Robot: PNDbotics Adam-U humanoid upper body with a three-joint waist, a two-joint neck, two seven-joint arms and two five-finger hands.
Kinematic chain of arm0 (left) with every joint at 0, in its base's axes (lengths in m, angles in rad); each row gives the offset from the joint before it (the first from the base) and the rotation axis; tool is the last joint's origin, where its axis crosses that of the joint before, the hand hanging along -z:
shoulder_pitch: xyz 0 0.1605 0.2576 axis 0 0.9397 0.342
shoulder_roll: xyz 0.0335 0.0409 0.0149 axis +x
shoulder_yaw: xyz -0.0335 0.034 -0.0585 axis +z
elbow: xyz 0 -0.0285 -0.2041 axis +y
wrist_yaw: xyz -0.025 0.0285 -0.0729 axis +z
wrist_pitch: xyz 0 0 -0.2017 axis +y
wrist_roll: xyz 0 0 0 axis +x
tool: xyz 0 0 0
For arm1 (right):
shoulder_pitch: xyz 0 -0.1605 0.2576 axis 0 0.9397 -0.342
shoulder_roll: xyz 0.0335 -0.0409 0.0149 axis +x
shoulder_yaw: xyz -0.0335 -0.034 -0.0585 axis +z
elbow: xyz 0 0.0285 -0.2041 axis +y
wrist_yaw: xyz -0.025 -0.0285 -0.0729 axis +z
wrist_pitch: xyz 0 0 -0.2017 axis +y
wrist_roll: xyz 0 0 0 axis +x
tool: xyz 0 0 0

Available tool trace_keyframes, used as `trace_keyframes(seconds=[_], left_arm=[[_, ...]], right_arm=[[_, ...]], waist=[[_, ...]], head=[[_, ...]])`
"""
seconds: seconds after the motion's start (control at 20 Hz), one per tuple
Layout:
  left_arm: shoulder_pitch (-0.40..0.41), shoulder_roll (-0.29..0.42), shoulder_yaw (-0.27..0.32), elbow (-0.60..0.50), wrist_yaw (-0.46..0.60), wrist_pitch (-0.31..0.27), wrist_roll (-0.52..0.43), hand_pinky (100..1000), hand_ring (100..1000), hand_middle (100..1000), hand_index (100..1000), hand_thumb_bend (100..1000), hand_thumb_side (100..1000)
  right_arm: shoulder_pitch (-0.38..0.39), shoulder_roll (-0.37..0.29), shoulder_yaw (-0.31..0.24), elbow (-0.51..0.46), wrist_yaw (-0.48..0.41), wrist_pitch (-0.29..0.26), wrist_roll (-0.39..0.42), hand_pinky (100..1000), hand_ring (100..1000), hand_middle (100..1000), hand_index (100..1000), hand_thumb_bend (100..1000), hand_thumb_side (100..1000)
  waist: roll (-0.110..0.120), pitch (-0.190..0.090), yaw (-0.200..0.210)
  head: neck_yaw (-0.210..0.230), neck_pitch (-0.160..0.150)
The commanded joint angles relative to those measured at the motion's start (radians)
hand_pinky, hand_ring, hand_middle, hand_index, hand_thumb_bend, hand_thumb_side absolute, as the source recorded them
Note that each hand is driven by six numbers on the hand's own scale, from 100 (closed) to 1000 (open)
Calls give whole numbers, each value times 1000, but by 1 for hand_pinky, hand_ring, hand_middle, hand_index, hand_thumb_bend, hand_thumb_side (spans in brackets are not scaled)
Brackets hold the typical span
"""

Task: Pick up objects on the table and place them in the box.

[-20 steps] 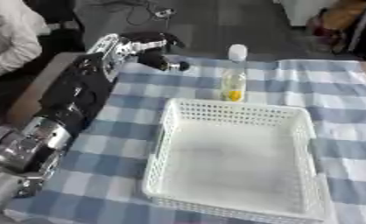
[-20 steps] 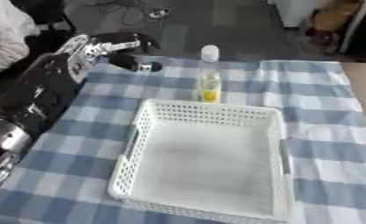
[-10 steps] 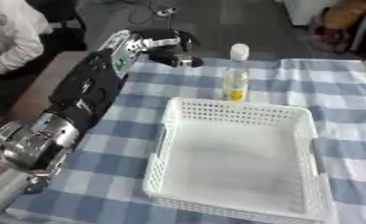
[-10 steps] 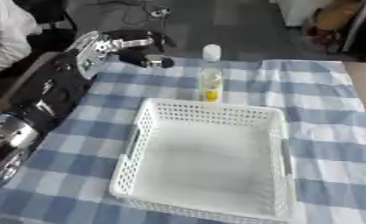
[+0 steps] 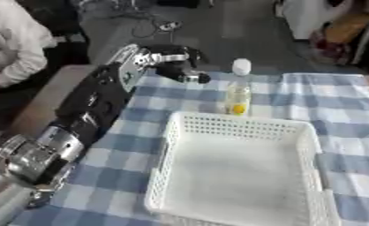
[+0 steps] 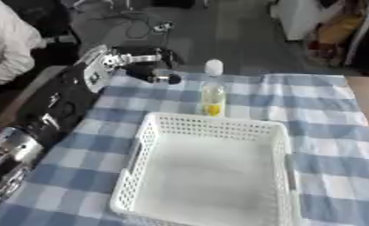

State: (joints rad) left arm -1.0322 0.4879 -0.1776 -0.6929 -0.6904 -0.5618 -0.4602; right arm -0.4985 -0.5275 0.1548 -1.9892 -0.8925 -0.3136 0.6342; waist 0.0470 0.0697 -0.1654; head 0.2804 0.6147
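Left hand (image 5: 175,66) is what we see at the far left part of the worktop (image 5: 350,101), at the end of a long black and silver arm that enters from the lower left corner. We read its fingers as spread apart, with nothing visible between them, so we record it as open and empty. It sits to the left of the bottle (image 5: 237,88) and apart from it; it hangs above the cloth and does not touch it. We see the bottle standing upright on the blue and white checked cloth that covers the worktop. It is clear, has a white cap, and shows a yellow patch low on its body. We locate it just behind the far wall of the box (image 5: 171,163), near the middle of that wall, outside the box. We see the box as a white basket with perforated walls, set nearer the camera than the bottle, and its floor shows only bare white. We find no right hand in either view. We also note a person in a white sleeve (image 5: 17,48) at the far left edge, well apart from the bottle and the box.
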Motion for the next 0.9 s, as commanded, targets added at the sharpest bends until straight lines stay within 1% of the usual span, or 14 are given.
trace_keyframes(seconds=[0.05,0.45,0.75,0.9], left_arm=[[-34,5,-2,-8,-3,-5,-10,967,782,941,969,1000,1000],[-40,-14,-10,2,-44,-24,-24,990,800,944,976,1000,1000],[-39,-18,-12,6,-86,-33,-27,1000,815,949,985,1000,1000],[-38,-21,-7,9,-101,-35,-19,1000,817,949,987,1000,1000]], right_arm=[[-17,-10,-4,-11,13,0,19,770,693,780,887,100,1000],[-21,-6,-2,-11,12,4,27,771,693,780,887,100,1000],[-27,-4,1,-11,9,10,28,771,693,780,888,100,1000],[-35,0,5,-11,6,14,33,772,693,781,888,100,1000]], waist=[[-2,-14,-2],[0,-14,-6],[2,-13,-12],[3,-11,-18]], head=[[-10,-27],[-8,-45],[9,-33],[22,-36]])
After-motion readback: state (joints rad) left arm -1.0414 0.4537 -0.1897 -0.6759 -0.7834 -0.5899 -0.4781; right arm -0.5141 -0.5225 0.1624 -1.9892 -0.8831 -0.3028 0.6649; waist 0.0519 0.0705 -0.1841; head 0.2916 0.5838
